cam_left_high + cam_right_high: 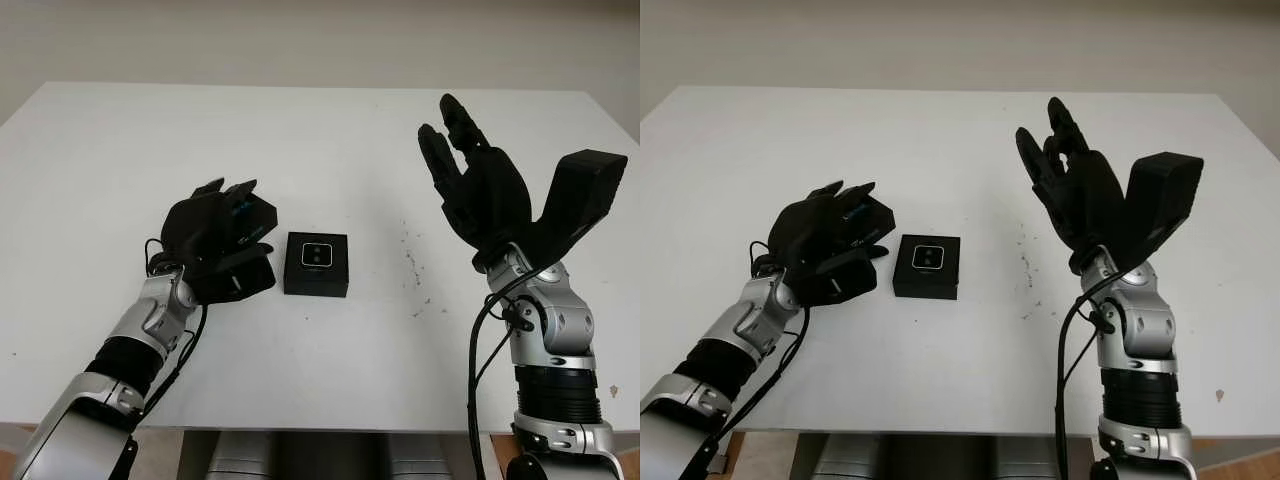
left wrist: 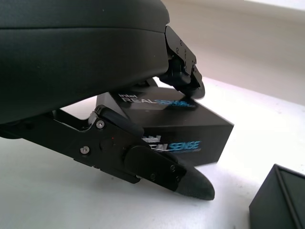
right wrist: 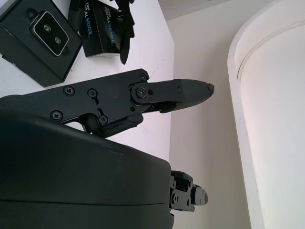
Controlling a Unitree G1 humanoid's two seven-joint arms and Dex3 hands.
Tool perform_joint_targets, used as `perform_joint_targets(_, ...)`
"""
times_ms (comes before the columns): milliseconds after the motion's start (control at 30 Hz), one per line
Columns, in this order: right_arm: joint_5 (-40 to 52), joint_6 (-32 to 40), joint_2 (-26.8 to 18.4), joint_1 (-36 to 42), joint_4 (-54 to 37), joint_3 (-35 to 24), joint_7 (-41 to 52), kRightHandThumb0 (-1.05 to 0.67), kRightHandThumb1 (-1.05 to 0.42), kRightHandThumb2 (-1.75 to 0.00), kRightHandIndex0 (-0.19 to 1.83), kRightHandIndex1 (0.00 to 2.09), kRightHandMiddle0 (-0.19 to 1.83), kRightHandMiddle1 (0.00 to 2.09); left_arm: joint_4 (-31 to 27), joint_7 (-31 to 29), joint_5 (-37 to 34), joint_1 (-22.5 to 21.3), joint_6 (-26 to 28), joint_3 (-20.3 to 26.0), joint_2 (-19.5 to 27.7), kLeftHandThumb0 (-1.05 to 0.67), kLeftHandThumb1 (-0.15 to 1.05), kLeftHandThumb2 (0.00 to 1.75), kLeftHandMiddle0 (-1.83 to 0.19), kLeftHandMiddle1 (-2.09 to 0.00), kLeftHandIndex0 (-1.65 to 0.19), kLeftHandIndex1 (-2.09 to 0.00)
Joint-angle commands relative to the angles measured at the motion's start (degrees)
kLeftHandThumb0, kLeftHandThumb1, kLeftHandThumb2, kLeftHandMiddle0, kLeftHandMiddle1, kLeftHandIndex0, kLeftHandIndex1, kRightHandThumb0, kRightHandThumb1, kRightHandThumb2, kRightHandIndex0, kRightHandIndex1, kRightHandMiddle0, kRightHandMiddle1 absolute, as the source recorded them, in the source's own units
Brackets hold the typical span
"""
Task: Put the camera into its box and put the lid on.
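Left hand (image 1: 222, 240) was closing on the lid (image 2: 167, 125), a black piece with RealSense lettering, fingers over its top and thumb low on its side. Whether the lid touched the white surface (image 1: 300, 140) or hung just above it could not be told. The box (image 1: 317, 264) sat just beside that hand, on its thumb side, with the camera (image 1: 318, 255) already seated inside, two lenses facing up. So the camera step looked done and the lid step was in hand.

Right hand (image 1: 478, 180) was raised well off to the far side of the box, open and holding nothing.

To do the step well: lift the lid clear, carry it sideways over the box, square its edges to the box rim, lower it straight, then let go only once it seats. Tilt would likely catch a corner. Steadying the box with the right hand might help.

Hard to make out: the lid's underside and open face were hidden by the left hand, so its orientation was uncertain. The box was cut off at the frame corner in the left wrist view.
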Motion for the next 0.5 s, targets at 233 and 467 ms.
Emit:
perform_joint_targets(233, 0.4, -0.6, 0.7, 0.2, -0.9, 0.3, 0.5, -0.53, -1.05, -0.31, -0.17, 0.04, -0.07, 0.06, 0.6, -2.5, -2.8, 0.1, -1.0, 1.1, 0.9, -0.08, 0.99, 0.05, -0.34, -1.26, -0.32, -1.29)
perform_joint_targets(467, -0.6, -1.7, 0.8, 0.6, -0.3, 1.1, 0.8, -0.49, -1.05, -0.37, -0.17, 0.05, -0.07, 0.06, -5.0, -5.4, -7.8, 1.4, -2.3, 3.9, 1.6, -0.09, 0.98, 0.05, -0.36, -1.32, -0.29, -1.33)
